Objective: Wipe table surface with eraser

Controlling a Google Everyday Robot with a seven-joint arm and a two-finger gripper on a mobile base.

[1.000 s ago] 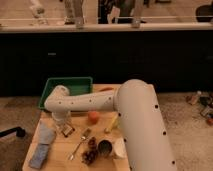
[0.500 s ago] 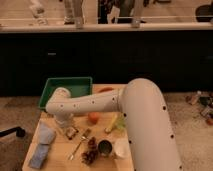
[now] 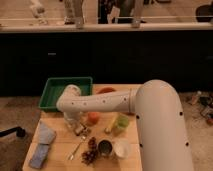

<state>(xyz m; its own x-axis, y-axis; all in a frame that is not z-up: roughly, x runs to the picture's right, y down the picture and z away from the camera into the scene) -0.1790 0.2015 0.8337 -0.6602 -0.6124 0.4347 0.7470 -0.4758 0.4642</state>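
Fingers: closed; your gripper point(image 3: 77, 125) is low in front of the green tray point(image 3: 52, 95), the eraser point(image 3: 80, 130) probably under it.
Table surface point(image 3: 57, 142): crowded; keep strokes short.
Fork point(image 3: 77, 148): just nearer than the eraser; avoid it.

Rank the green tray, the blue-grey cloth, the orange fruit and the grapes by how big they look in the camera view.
1. Green tray
2. Blue-grey cloth
3. Grapes
4. Orange fruit

The claw, shut, sits low over the table surface beside the fruit.
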